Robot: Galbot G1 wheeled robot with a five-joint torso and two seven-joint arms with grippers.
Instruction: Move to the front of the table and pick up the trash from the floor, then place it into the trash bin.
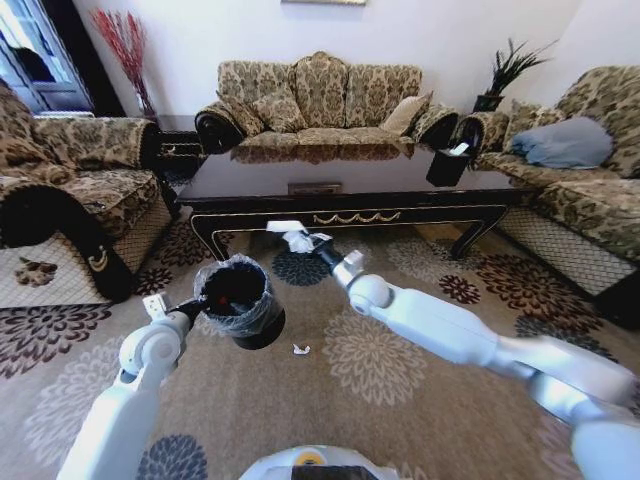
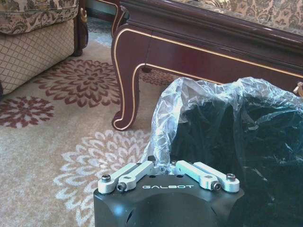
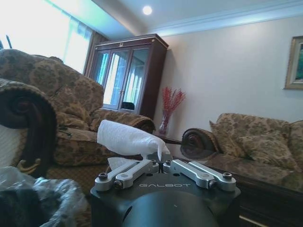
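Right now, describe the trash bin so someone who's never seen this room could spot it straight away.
Start at the long dark table between the sofas. In front of its near left corner, the left gripper holds the trash bin by its rim above the flowered carpet. It is round and black with a clear bag folded over its rim, unlike the angular black box on the tabletop.

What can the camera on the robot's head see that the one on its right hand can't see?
Head view alone: the tiny white scrap on the flowered carpet, the glossy dark wood table's gold scroll ornament, and the left gripper holding the round black trash bin by its rim. Right wrist view alone: the top of a tall glass-door cabinet and most of a framed picture. Both: the right gripper shut on white folded paper, and the patterned sofas.
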